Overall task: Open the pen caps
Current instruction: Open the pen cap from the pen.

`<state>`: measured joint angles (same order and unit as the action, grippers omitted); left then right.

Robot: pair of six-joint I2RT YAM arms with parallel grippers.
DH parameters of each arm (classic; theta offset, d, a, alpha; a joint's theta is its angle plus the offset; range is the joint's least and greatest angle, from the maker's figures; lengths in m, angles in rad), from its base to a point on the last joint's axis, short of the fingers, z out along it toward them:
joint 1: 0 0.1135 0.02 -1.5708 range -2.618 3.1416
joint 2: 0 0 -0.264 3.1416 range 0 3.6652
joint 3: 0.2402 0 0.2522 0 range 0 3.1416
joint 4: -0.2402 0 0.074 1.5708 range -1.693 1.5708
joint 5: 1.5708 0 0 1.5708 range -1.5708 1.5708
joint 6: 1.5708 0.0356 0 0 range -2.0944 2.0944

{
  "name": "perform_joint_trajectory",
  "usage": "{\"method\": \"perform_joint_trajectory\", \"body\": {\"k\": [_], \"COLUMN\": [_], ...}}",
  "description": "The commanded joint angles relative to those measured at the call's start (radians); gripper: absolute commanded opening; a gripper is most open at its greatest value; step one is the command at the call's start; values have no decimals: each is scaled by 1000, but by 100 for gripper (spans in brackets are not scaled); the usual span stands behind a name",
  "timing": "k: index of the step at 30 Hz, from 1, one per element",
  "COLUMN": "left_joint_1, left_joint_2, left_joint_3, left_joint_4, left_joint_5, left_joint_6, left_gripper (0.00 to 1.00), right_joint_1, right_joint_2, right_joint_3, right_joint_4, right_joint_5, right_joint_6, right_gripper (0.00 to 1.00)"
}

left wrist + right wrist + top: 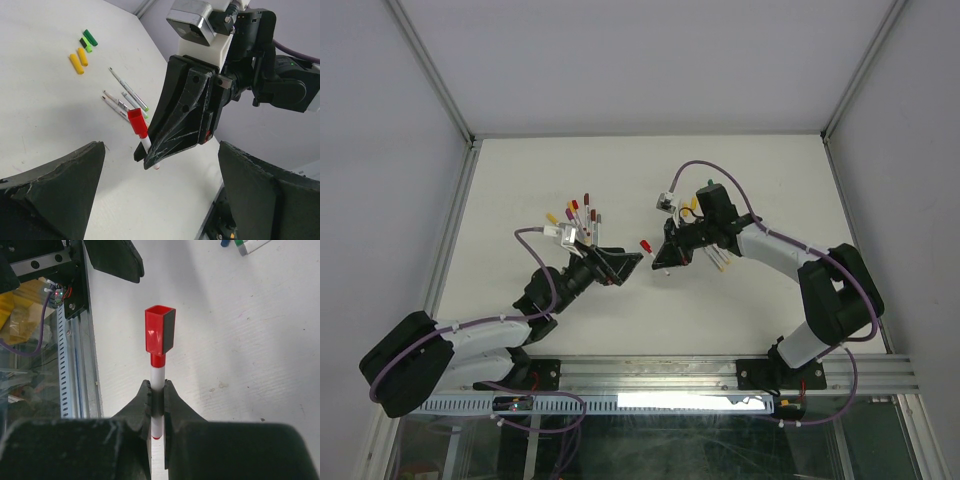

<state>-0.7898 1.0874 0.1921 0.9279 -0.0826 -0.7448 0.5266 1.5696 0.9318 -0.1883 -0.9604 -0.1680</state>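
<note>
White table (520, 180), two arms meeting mid-table. Right gripper (156, 390) clenched tight on one pen (158, 375), both fingers pressed flat against the white barrel low down. Left gripper (628, 268) spread wide and holding nothing, fingers apart from everything.

The pen's long axis runs across the right fingertips. Its red cap (160, 332) is on the far end, pointing away from the right fingers toward the gap of the left ones, tilted upward. The cap sits just ahead of the left fingers and touches neither.

Counts: one held pen and one red cap on it. Beyond the right fingers, flat on the table, lie four bare barrels (129, 96), two yellow caps (76, 64) side by side and two green caps (90, 37) just past them. Behind the left fingers there is a bunch of capped pens (580, 214), roughly six, too small to count surely.
</note>
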Motion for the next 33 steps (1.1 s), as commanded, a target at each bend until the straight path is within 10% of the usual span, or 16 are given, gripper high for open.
{"method": "perform_joint_trajectory", "body": {"k": [1,33], "left_joint_1": [16,44], "left_joint_2": [10,148], "left_joint_3": [41,82], "left_joint_4": [18,122], "left_joint_5": [58,174], "left_joint_6": [1,-53], "left_gripper": [99,98], "right_joint_1": [-2,-2], "right_joint_2": [4,13], "right_joint_3": [50,63], "right_joint_4": [1,-25], "right_joint_5": [-32,-40], "right_joint_6": [-24,-38], "right_gripper": [0,0]}}
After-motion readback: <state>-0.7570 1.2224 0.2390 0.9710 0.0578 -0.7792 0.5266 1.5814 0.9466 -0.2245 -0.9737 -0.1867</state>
